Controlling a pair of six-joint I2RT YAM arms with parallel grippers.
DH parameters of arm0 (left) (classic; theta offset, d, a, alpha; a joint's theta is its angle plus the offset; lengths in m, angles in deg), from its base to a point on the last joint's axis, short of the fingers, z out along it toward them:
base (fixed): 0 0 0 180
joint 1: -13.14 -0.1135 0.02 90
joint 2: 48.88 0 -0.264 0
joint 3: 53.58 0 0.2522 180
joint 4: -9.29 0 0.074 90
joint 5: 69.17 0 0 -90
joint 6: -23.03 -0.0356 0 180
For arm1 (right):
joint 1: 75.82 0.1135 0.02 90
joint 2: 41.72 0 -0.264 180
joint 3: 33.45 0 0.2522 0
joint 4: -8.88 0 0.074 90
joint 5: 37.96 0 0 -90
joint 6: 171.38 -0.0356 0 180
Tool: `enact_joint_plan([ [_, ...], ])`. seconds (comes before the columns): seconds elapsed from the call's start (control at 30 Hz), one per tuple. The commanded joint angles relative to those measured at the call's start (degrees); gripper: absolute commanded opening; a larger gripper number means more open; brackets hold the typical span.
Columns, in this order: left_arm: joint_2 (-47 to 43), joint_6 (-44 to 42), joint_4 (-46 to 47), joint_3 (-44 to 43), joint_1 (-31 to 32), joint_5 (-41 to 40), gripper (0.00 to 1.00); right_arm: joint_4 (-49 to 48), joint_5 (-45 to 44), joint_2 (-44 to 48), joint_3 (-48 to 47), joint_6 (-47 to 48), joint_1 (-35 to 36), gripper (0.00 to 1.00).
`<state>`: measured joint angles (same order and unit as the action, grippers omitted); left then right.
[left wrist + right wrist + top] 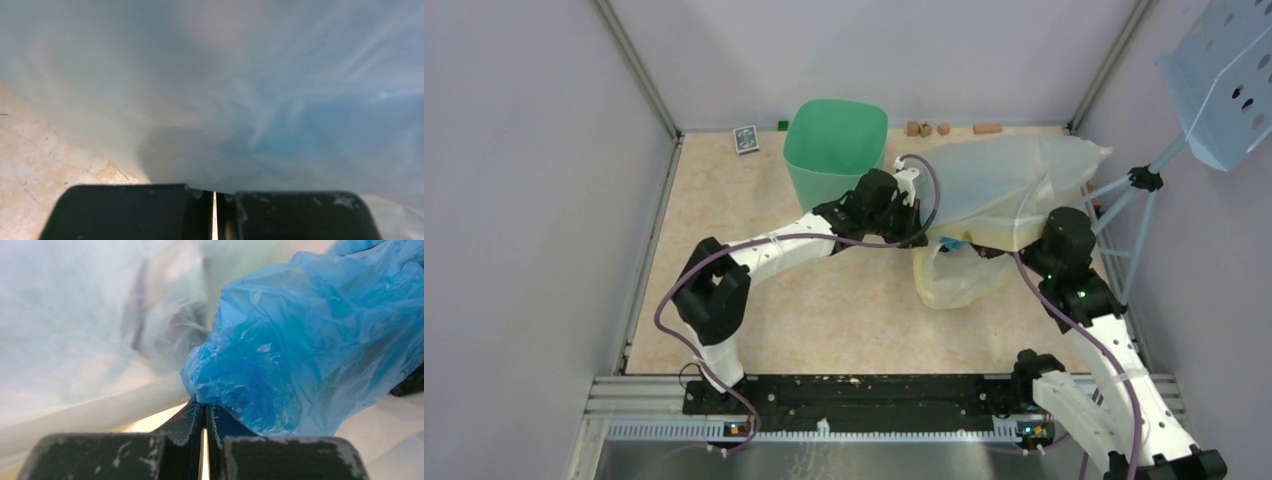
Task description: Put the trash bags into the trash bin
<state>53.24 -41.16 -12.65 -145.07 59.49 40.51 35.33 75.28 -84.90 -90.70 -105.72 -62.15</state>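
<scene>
Our right gripper (205, 422) pinches the blue trash bag (310, 340) inside the clear yellowish bag (1004, 175), whose edge our left gripper (215, 192) clamps. We should draw it out slowly, lest it tear, toward the mint-green trash bin (834, 140) at eleven o'clock.

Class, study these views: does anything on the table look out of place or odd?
Yes. The blue trash bag sits bunched inside the large clear yellowish bag, which sprawls crumpled over the right side of the table, while the green bin at the back looks empty.
</scene>
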Motion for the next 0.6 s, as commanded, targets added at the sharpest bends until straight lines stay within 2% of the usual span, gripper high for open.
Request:
enact_joint_plan([
  [0.0,3.1,0.0,-0.7,-2.5,-0.1,-3.5,0.00,4.0,1.1,3.9,-2.0,1.2,-0.4,0.00],
  [0.1,2.8,1.1,-0.5,-2.9,-0.1,-4.4,0.00,11.6,-10.5,0.4,-2.0,-0.9,-0.4,0.00],
  [0.17,1.1,1.4,0.3,-2.5,-0.1,-5.3,0.00,12.3,-13.5,-2.6,-0.5,-3.0,-0.4,0.00],
  [0.33,-3.4,-0.9,-0.8,-4.3,-0.1,-9.2,0.00,6.9,-1.8,-9.9,4.7,-5.7,-0.4,0.00],
  [0.47,-5.3,-3.8,-2.1,-7.8,-0.5,-16.0,0.00,7.7,6.2,-14.1,5.5,-3.4,0.1,0.00],
  [0.57,-3.0,-4.3,-4.4,-12.9,-2.0,-16.3,0.00,10.9,3.5,-13.2,5.1,0.1,4.5,0.00],
])
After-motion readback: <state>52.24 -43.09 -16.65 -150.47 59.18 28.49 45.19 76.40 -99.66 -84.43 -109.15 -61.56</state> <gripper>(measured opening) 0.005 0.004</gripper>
